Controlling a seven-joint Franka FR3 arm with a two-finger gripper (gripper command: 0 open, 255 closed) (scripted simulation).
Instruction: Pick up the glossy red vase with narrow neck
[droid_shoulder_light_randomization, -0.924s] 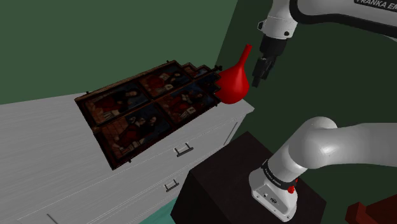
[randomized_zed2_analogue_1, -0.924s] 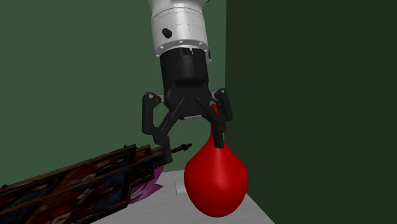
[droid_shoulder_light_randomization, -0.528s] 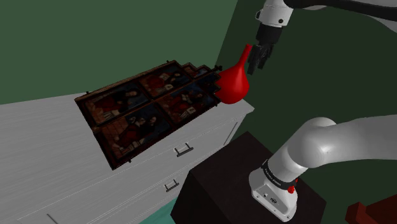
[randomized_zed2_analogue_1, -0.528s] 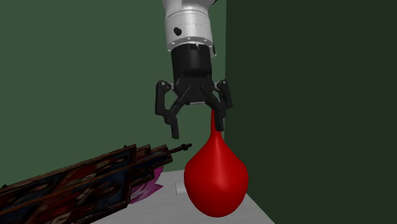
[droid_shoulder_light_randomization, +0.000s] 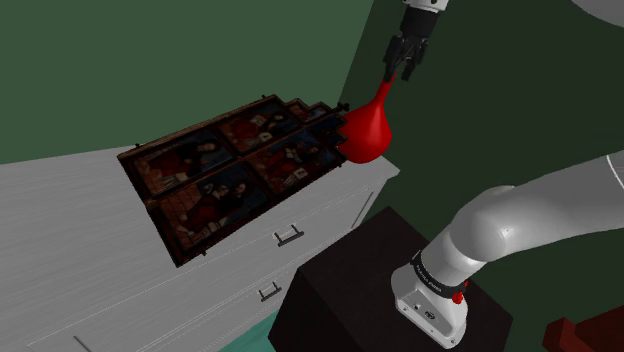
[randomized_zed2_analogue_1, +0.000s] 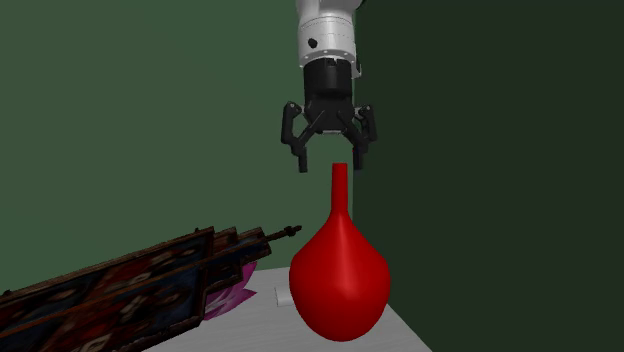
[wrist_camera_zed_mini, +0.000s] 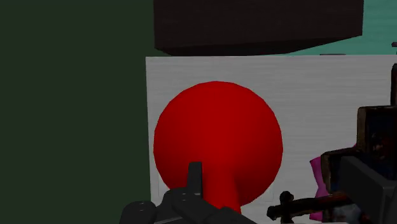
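The glossy red vase (droid_shoulder_light_randomization: 364, 132) stands upright at the far corner of the white dresser (droid_shoulder_light_randomization: 90, 250), a round belly under a thin neck. My black gripper (droid_shoulder_light_randomization: 402, 72) hangs just over the neck's mouth. In the second exterior view the gripper (randomized_zed2_analogue_1: 330, 164) is open, its fingers spread to either side slightly above the neck tip, touching nothing; the vase (randomized_zed2_analogue_1: 338, 280) is below it. The wrist view looks straight down on the vase (wrist_camera_zed_mini: 217, 143), with one black finger (wrist_camera_zed_mini: 195, 178) in front of it.
A dark wooden framed panel (droid_shoulder_light_randomization: 235, 170) lies flat on the dresser beside the vase, its finial (randomized_zed2_analogue_1: 285, 231) pointing at the belly. A pink object (randomized_zed2_analogue_1: 236, 291) and a small white piece (randomized_zed2_analogue_1: 281, 297) lie nearby. Dark green walls (randomized_zed2_analogue_1: 480, 150) stand close behind. The black stand (droid_shoulder_light_randomization: 380, 290) is below.
The gripper has risen from beside the vase's neck to just above its mouth, staying open. The vase has not moved.
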